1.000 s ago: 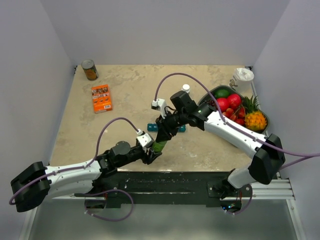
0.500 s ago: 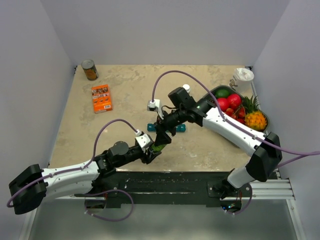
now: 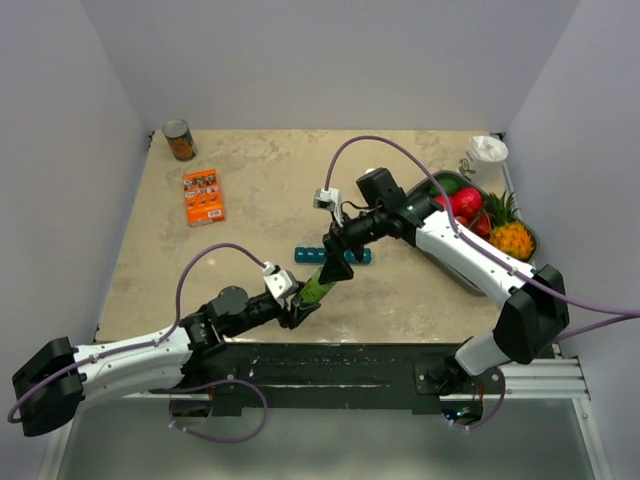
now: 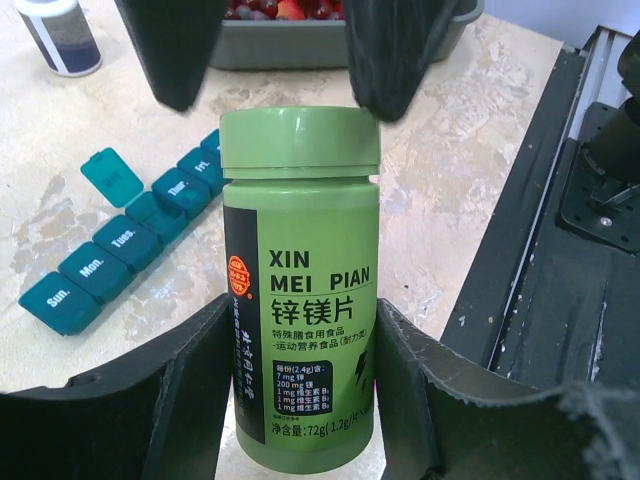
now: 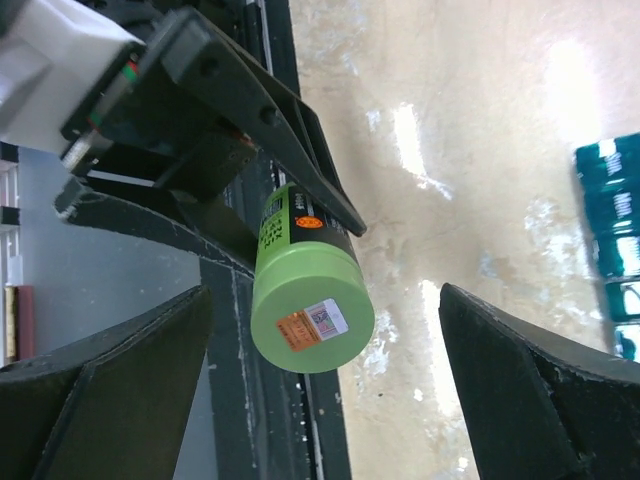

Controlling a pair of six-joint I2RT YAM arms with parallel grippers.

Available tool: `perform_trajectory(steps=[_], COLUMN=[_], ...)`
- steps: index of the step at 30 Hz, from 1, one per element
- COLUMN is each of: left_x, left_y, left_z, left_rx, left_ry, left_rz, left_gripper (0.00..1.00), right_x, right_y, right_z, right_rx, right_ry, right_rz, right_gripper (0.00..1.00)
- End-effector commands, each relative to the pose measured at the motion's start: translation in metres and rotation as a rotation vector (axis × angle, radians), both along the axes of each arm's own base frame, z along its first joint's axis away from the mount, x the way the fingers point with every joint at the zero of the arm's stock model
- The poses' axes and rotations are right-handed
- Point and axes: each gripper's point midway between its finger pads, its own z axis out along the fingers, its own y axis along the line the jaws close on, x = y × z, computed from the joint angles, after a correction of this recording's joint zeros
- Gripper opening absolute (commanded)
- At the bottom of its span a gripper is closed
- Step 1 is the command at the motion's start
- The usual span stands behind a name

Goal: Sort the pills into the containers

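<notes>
A green pill bottle with its green cap on is held tilted above the table's near edge, with my left gripper shut on its lower body. My right gripper is open, its fingers spread wide on either side of the cap without touching it. In the top view the right gripper hangs just above the bottle. The teal containers strip lies on the table behind, one middle lid standing open; it also shows as the containers strip in the top view. No loose pills show.
A small dark bottle with a white cap stands behind the strip. The grey fruit tray sits at the right. An orange box and a can lie at the far left. A white cup stands far right. The black base rail runs along the near edge.
My right gripper, earlier closed around the bottle's cap, has opened wide and drawn back a little. The left gripper keeps its hold on the bottle.
</notes>
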Motion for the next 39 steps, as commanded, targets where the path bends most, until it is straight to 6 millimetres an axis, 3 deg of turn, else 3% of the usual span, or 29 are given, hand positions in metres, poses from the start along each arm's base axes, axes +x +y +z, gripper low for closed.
perform_trajectory(steps=[1, 6, 14, 17, 24, 26, 29, 30, 33, 35, 36, 39], left_x=[0.003, 0.006, 0.008, 0.008, 0.007, 0.007, 0.008, 0.008, 0.007, 0.004, -0.003, -0.02], left_y=[-0.004, -0.003, -0.002, -0.002, -0.001, -0.001, -0.001, -0.001, -0.001, -0.004, -0.008, -0.017], left_z=[0.035, 0.04, 0.042, 0.044, 0.049, 0.049, 0.048, 0.047, 0.046, 0.045, 0.043, 0.04], left_rx=[-0.114, -0.122, -0.119, -0.126, -0.139, -0.138, -0.136, -0.132, -0.129, -0.127, -0.123, -0.129], left_ry=[-0.074, -0.091, -0.102, -0.106, -0.114, -0.116, -0.116, -0.116, -0.118, -0.123, -0.12, -0.112], left_rz=[0.002, 0.014, 0.025, 0.026, 0.026, 0.026, 0.026, 0.025, 0.024, -0.006, -0.053, -0.166], left_gripper=[0.0, 0.0, 0.0, 0.0, 0.0, 0.0, 0.0, 0.0, 0.0, 0.0, 0.0, 0.0], right_x=[-0.013, -0.016, -0.025, -0.026, -0.025, -0.025, -0.027, -0.026, -0.031, -0.043, -0.044, -0.077], right_y=[0.006, 0.009, 0.009, 0.009, 0.011, 0.011, 0.012, 0.012, 0.012, 0.011, 0.013, -0.001], right_z=[0.011, 0.007, 0.013, 0.011, 0.005, 0.005, 0.006, 0.006, 0.009, 0.011, 0.016, 0.015], right_rx=[0.072, 0.074, 0.093, 0.085, 0.058, 0.057, 0.056, 0.058, 0.068, 0.063, 0.096, 0.08], right_ry=[0.049, 0.106, 0.131, 0.123, 0.111, 0.108, 0.108, 0.096, 0.057, 0.032, -0.061, -0.155], right_rz=[0.018, 0.018, 0.059, 0.068, 0.065, 0.068, 0.077, 0.084, 0.145, 0.223, 0.301, 0.552], right_gripper=[0.99, 0.96, 0.63, 0.63, 0.78, 0.76, 0.59, 0.43, 0.16, 0.12, 0.11, 0.1])
